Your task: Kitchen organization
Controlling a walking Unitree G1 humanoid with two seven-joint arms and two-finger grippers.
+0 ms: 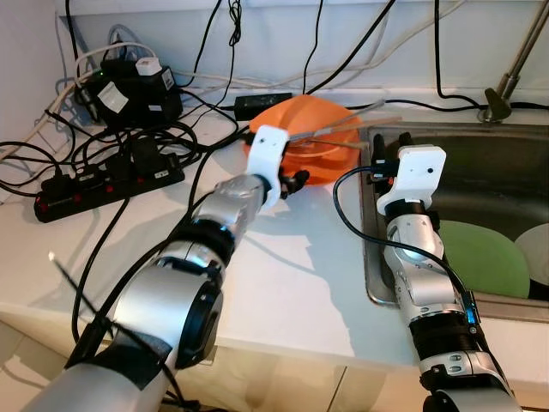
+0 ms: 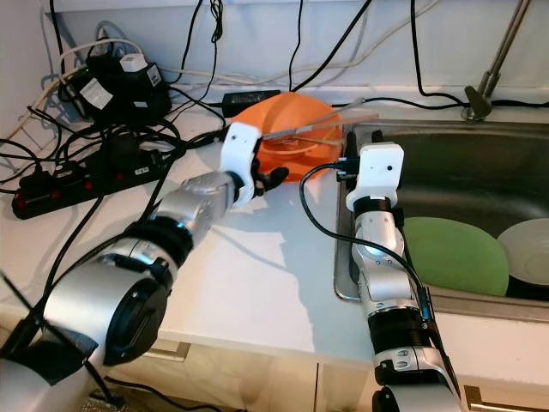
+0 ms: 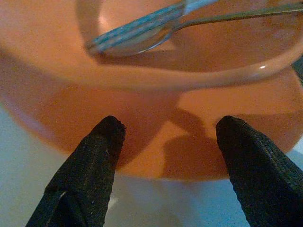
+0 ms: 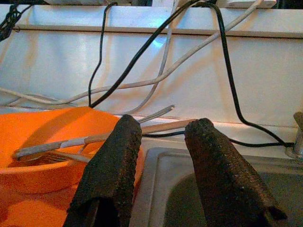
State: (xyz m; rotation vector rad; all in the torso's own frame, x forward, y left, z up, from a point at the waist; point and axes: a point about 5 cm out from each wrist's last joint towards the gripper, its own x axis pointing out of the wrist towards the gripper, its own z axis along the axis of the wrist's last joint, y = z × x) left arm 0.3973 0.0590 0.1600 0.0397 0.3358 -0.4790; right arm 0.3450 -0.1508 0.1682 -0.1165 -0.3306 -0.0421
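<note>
Two grippers are poised by the orange bowl (image 1: 322, 137), which sits on the white counter (image 1: 283, 266) just left of the sink (image 1: 463, 172), w/ utensils (image 3: 142, 35) resting in it. Left gripper (image 3: 168, 156) is spread apart at the bowl's near wall, nothing clamped. Right gripper (image 4: 163, 161) is also parted, over the sink edge.

Risk: if the bowl is lifted by one wall it may be tilted, so utensils could be tipped out twd cables (image 1: 129, 146) and power strip (image 1: 107, 180).

Left wrist view gives finger-to-bowl spacing; head views add green plate (image 1: 480, 257) in the sink.
</note>
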